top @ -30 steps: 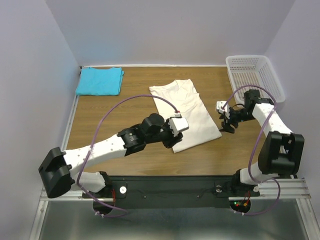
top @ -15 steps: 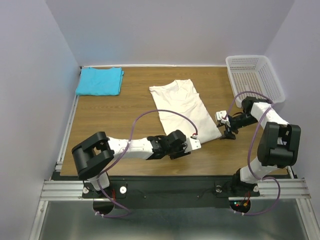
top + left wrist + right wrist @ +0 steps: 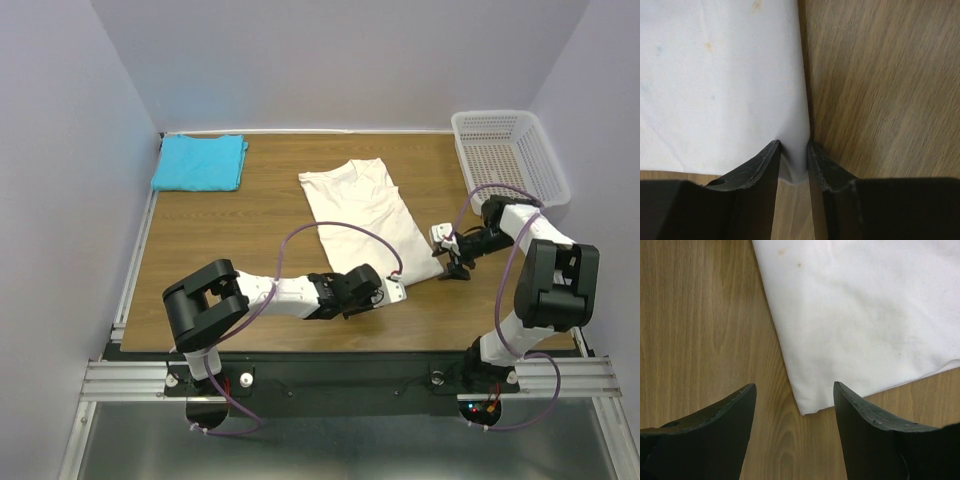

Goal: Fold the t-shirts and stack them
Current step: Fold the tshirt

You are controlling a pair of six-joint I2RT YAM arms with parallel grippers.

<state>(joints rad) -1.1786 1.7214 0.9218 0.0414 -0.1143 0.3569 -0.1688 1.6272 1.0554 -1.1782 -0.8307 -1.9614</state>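
Cream shirt (image 3: 370, 220) lies spread out, left of basket (image 3: 505, 150). Blue shirt (image 3: 200, 162) folded, far left of basket. My left gripper (image 3: 792, 145) nipped on cream shirt's near corner, cloth between fingers. My right gripper (image 3: 794, 385) jaws wide, straddling cream shirt's corner nearest basket, holding nothing.
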